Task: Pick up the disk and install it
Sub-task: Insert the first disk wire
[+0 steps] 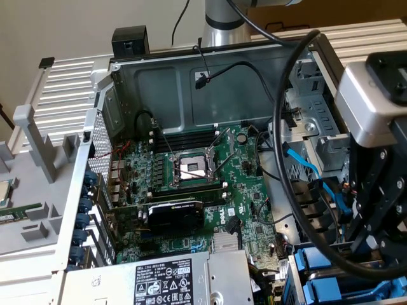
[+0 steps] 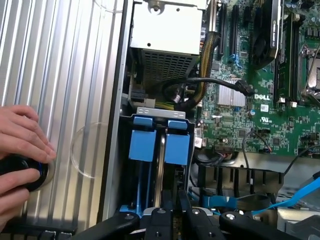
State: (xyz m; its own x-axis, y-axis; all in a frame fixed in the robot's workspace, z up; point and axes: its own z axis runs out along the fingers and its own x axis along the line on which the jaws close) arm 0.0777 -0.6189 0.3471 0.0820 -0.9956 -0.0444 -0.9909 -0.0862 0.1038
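Ribbed aluminium formed the desk (image 2: 60, 75) under the whole job. On it the computer case (image 1: 191, 82) lay on its side with the panel off, I judged so that the drive bay could be reached from straight above. I hung over the corner of the case beside the power supply (image 2: 165, 30), since that was where the disk belonged. My fingers (image 2: 161, 220) were drawn in narrow, close to one another, right above the bay. Whether they pinched anything I could not tell.

The disk (image 2: 150, 150) stood on edge in that bay, as far as I could judge. It showed two bright blue tabs side by side with a silvery strip between them, so it looked seated or nearly so, not lying loose on the desk. Off the case, a person's hand (image 2: 22, 145) rested on one black round knob (image 2: 25, 172) on the desk, well apart from the bay and out of my way.

Counting the rest, there was one motherboard (image 1: 210, 184) with one open processor socket (image 1: 191, 168). One black graphics card (image 1: 175, 216) was plugged in upright, and there was the one power supply. One flat blue cable (image 1: 304, 164) trailed through the cage next to the bay.
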